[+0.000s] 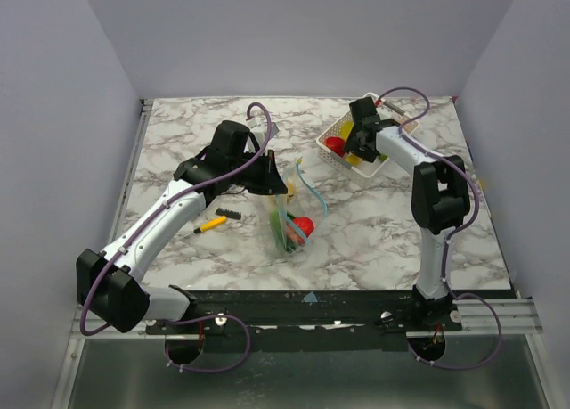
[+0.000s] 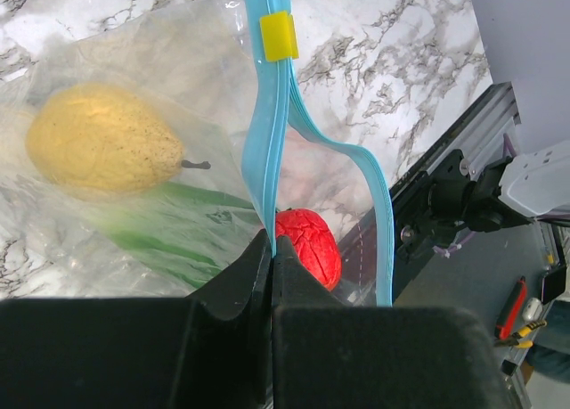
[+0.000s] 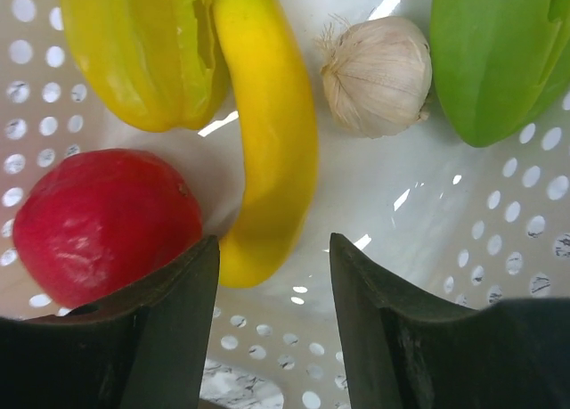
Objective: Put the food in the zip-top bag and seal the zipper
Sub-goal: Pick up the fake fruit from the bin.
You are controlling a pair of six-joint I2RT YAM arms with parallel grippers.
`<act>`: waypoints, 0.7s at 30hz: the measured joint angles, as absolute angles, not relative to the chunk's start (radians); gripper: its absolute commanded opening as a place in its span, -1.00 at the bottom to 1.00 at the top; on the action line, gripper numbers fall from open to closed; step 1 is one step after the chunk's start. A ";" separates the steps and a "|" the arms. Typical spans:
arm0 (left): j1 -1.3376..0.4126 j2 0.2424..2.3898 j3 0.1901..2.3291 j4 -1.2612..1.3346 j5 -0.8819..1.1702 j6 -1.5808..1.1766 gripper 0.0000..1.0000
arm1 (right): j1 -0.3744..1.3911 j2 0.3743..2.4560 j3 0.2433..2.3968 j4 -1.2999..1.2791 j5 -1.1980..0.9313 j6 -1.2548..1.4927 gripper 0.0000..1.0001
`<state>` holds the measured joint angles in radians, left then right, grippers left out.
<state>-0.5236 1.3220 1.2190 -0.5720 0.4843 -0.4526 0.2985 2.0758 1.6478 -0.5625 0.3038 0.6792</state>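
The zip-top bag (image 1: 289, 217) is seen at the middle of the counter (image 1: 374, 240), its long axis running near to far, with the mouth raised at the far end. The zipper (image 2: 272, 142) is pinched by the closed left gripper (image 2: 272, 249). One side of the strip runs straight away from it to a yellow slider (image 2: 278, 35), and the other side bows outward, so the mouth gapes. A yellow pear (image 2: 102, 137) and a red fruit (image 2: 307, 244) are contained inside. Over the white basket (image 3: 499, 249) the right gripper (image 3: 272, 275) is spread, with nothing held. A banana (image 3: 267, 133) is laid lengthwise, pointing away from it, beside garlic (image 3: 376, 70).

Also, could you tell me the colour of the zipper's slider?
The slider is yellow; left wrist view shows it best.
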 measured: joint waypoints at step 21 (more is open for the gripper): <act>-0.524 1.322 1.219 -0.572 0.484 -0.453 -1.00 | 0.294 2.145 1.648 -0.523 0.375 0.674 -0.78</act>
<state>-0.5236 1.3216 1.2190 -0.5720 0.4843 -0.4530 0.2943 2.1448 1.6478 -0.5228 0.3748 0.6739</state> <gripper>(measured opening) 0.011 0.354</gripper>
